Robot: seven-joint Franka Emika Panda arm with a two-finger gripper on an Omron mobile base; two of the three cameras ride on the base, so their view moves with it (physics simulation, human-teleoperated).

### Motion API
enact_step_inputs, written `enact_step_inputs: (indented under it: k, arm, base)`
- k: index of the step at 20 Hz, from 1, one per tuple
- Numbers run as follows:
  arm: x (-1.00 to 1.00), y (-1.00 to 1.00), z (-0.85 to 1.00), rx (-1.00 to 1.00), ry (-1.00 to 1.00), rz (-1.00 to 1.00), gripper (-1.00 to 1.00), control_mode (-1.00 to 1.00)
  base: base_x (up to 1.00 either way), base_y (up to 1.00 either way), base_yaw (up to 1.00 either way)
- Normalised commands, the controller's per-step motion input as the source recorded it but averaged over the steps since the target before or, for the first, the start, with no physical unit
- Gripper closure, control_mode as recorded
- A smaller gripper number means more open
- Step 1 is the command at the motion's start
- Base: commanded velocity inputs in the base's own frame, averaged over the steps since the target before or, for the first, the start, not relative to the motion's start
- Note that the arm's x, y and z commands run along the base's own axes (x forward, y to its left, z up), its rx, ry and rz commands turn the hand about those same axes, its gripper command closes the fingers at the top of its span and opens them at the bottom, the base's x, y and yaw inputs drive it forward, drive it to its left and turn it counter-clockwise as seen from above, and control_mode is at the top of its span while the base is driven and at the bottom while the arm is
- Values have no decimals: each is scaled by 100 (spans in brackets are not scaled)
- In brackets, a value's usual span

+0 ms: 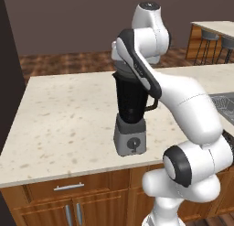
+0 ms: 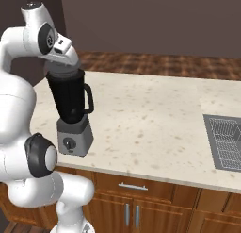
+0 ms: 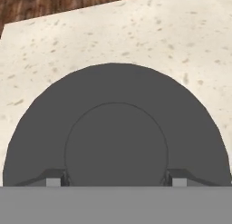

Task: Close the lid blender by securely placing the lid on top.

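The bench is a pale speckled stone top over wooden cabinets, with brown plank floor beyond it. Far to the right a sink with a wire rack is set into the top, well apart from the rest. In the left base view two bar stools stand at a second counter in the background.

The blender stands upright on the bench near its front edge — a black tapered jar with a side handle on a boxy grey base carrying a round black dial. The white arm curves up and over it, and the hand comes down right above the jar's mouth.

The lid is a dark grey disc with a raised round centre; in the right base view it sits at the jar's mouth, directly under the hand, though whether it is fully seated cannot be told. The gripper is over it — its fingers sit one on either side of the raised centre, close against it.
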Motion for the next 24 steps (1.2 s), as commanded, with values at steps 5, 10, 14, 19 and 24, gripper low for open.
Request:
enact_step_inputs:
  k: [5, 10, 14, 19, 24]
  arm:
    - [9, -4, -7, 0, 13, 1, 100, -100]
    - [-9, 0, -11, 0, 0, 5, 100, -100]
    - [-13, -1, -16, 0, 0, 7, 100, -100]
    - [-23, -5, -15, 0, 0, 5, 100, -100]
    - [-4, -9, 0, 0, 1, 1, 100, -100]
  base:
    - [0, 0, 0]
    - [0, 0, 0]
    - [0, 0, 0]
    - [0, 0, 0]
    - [0, 0, 0]
